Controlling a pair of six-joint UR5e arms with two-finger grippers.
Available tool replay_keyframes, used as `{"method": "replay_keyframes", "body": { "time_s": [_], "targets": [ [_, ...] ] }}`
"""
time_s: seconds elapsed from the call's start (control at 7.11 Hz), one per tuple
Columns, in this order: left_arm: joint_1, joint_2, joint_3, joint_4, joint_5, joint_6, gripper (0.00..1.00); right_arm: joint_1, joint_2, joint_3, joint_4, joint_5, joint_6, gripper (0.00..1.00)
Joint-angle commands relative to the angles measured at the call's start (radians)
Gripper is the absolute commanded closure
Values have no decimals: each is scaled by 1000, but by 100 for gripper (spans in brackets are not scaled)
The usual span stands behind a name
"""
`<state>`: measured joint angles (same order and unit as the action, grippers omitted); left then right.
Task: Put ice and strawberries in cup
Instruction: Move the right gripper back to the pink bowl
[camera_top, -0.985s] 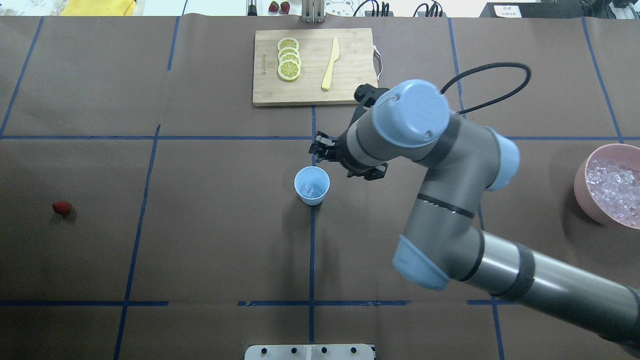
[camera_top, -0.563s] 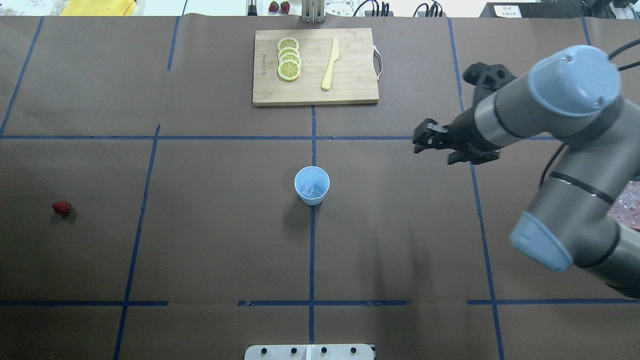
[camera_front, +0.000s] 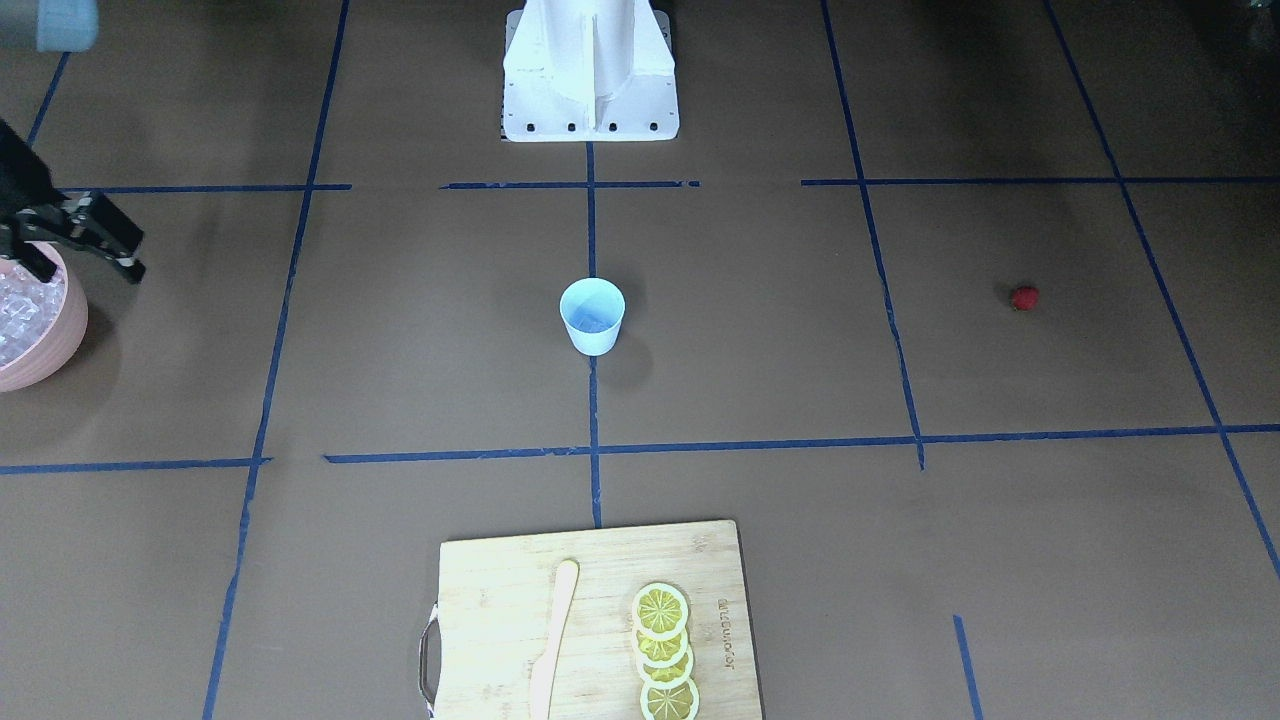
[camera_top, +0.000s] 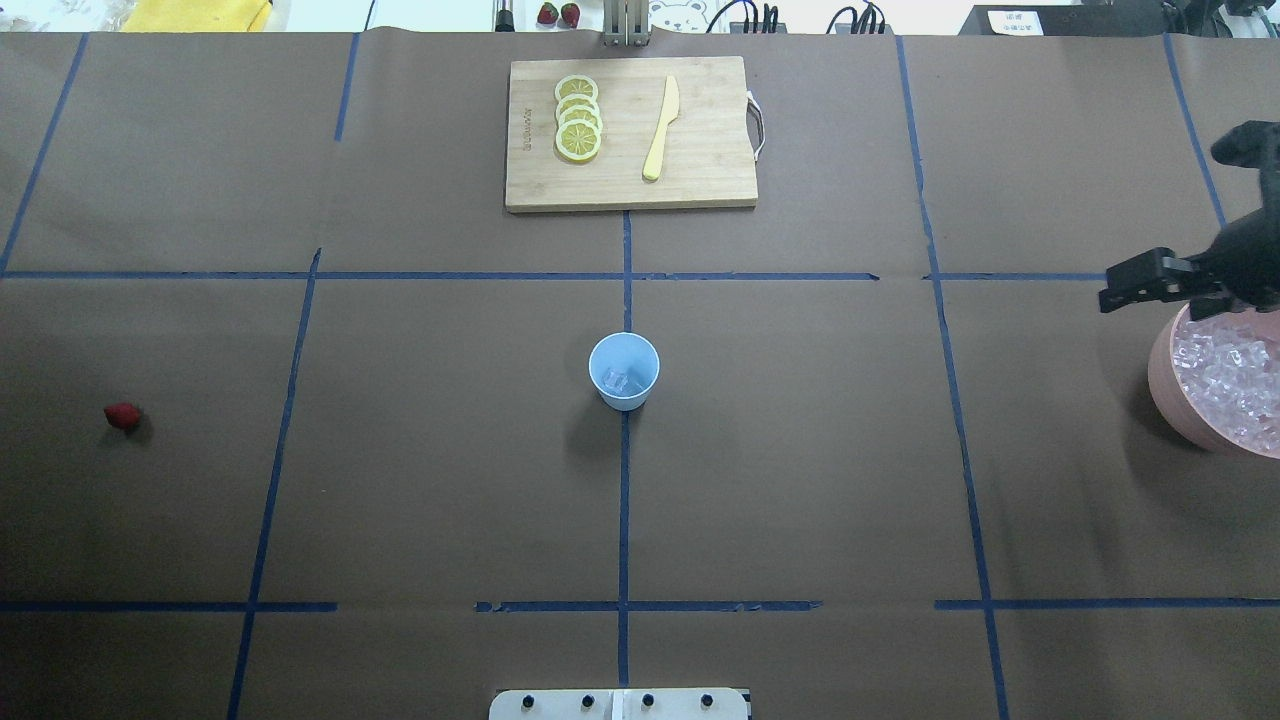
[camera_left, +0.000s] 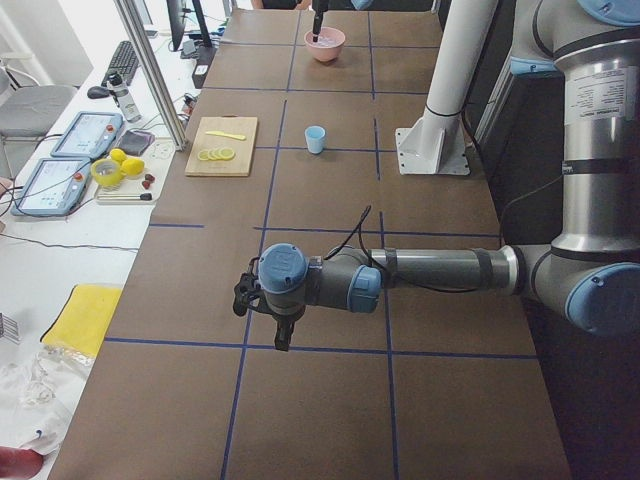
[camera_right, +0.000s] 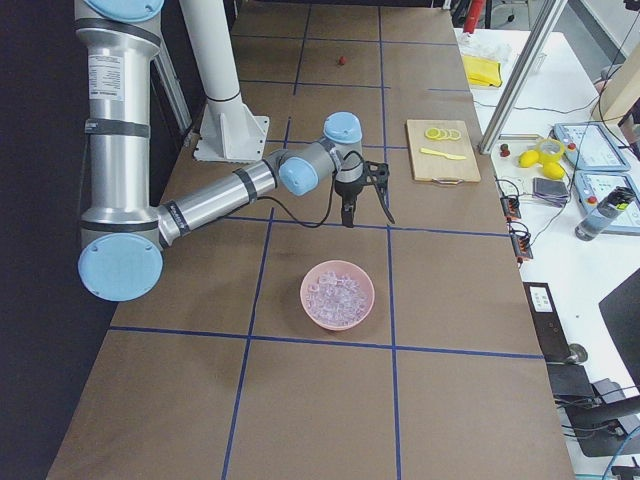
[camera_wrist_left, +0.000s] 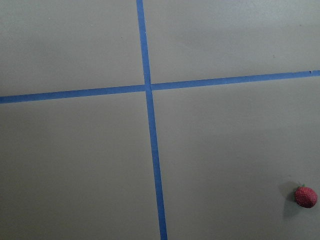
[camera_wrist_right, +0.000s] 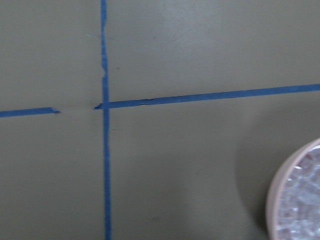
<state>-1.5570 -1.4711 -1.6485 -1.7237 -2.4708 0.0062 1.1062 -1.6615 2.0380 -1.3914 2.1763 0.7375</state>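
Right gripper (camera_top: 1150, 290) spread apart and empty, well to the right of the cup (camera_top: 624, 352).
Ice (camera_top: 622, 381) inside cup; strawberry (camera_top: 122, 416) far left of cup; cannot tell left gripper (camera_left: 262, 320) state.

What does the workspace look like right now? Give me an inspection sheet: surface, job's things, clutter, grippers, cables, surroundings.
Surface: brown paper table with a blue tape grid; no spills seen.
Job's things: small light-blue tapered cup upright at mid-table, clear ice cubes inside; small dark-red strawberry lying alone far on the robot's left; pink bowl of ice on its right.
Clutter: bamboo cutting board holding lemon slices and a pale wooden knife.
Grippers: right gripper open and empty, by the pink bowl's rim; left gripper above bare paper, state unclear.
Cables: black cable looping along the left arm.
Surroundings: two spare strawberries and a yellow cloth beyond the far edge.
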Motion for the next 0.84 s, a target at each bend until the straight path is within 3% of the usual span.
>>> {"method": "replay_keyframes", "body": {
  "time_s": [0.0, 0.42, 0.7],
  "targets": [
    [0, 0, -1, -8, 1, 0, 0, 128, -90, -103, 6, 10, -387, 2],
    [0, 0, -1, -30, 1, 0, 0, 129, -92, -327, 325, 22, -324, 6],
    [0, 1, -1, -30, 1, 0, 0, 129, -90, -331, 325, 63, -302, 8]
  ]
}}
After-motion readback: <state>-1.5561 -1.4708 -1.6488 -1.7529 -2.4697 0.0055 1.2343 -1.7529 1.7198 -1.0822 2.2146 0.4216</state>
